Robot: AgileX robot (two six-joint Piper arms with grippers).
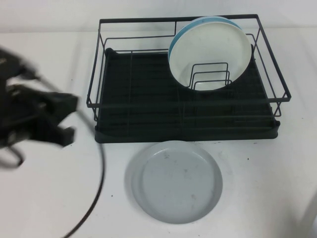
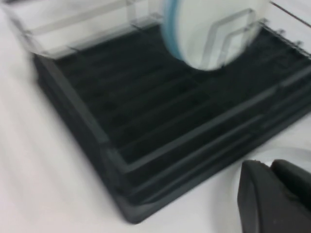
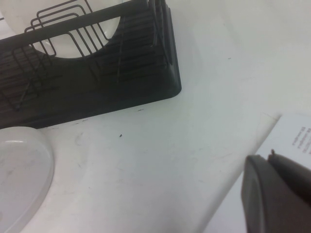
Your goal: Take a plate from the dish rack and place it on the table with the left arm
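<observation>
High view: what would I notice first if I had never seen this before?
Probably the big black dish rack at the back of the table, with a cream-white plate standing in it and a teal-blue plate right behind. Next, the pale grey-blue plate lying flat on the table in front of the rack. The left gripper is blurred at the left, holding nothing; the right gripper shows only in its wrist view.

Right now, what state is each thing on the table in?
plate: flat on the table, outside the rack
dish rack: holds two upright plates
cream-white plate: upright in rack
teal-blue plate: upright behind it
left end effector: left of rack, empty
right end effector: over the table's right side
</observation>
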